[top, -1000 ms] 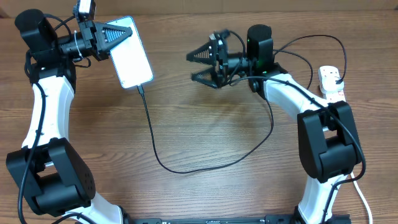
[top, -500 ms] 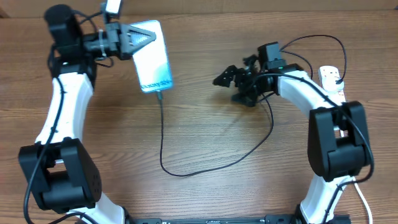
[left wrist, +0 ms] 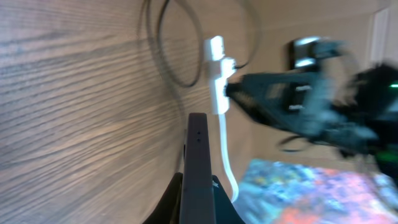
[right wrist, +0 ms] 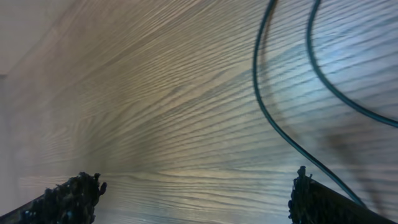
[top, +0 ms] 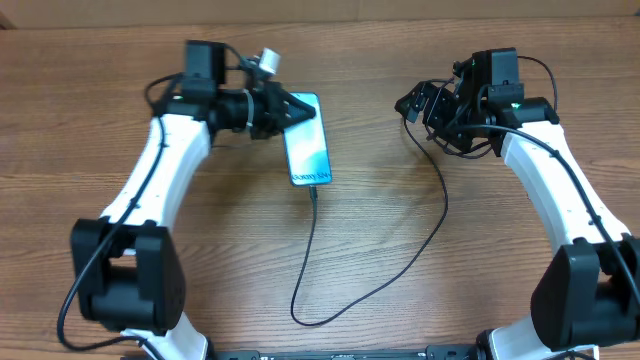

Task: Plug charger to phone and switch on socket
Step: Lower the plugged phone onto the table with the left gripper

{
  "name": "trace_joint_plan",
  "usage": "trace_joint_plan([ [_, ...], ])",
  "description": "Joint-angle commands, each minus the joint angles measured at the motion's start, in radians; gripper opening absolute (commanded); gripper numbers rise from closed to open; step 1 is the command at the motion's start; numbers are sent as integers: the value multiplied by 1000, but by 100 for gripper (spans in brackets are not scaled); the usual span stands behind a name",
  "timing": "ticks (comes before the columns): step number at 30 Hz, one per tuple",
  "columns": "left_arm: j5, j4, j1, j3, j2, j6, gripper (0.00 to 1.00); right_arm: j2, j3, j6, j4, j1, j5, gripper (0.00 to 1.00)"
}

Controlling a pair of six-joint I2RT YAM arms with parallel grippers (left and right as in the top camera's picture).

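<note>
The phone (top: 308, 150) is held up slanted above the table, near its middle, its blue-teal screen lit. My left gripper (top: 298, 108) is shut on its far end; in the left wrist view the phone (left wrist: 198, 168) shows edge-on between the fingers. The charger cable (top: 372, 293) runs from the phone's near end, loops toward the front and climbs to the right arm. My right gripper (top: 422, 115) is open and empty above the wood; its fingers stand wide apart in the right wrist view (right wrist: 193, 199). The socket (left wrist: 217, 74) shows only in the left wrist view, white, with its white cord.
The table's far edge (top: 340, 20) runs along the top of the overhead view. Two thin black cables (right wrist: 267, 112) cross the wood ahead of my right gripper. A blurred colourful patch (left wrist: 311, 193) lies beyond the socket.
My left arm has swung right with the phone, dragging the cable along toward the middle. My right arm has swung right and back, now over the spot where the socket showed.
</note>
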Motion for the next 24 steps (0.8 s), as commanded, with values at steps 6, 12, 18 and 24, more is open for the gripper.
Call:
trace_joint_plan([
  [6, -107, -9, -86, 11, 222, 86, 4, -28, 9, -37, -41, -1, 57, 100],
  [12, -79, 9, -111, 11, 326, 101, 4, -28, 9, -40, -48, -1, 72, 100],
  [18, -85, 38, -134, 11, 337, 115, 4, -28, 9, -40, -48, -1, 72, 100],
  [24, -196, 40, -166, 11, 337, 106, 4, -28, 9, -39, -53, -1, 71, 100],
])
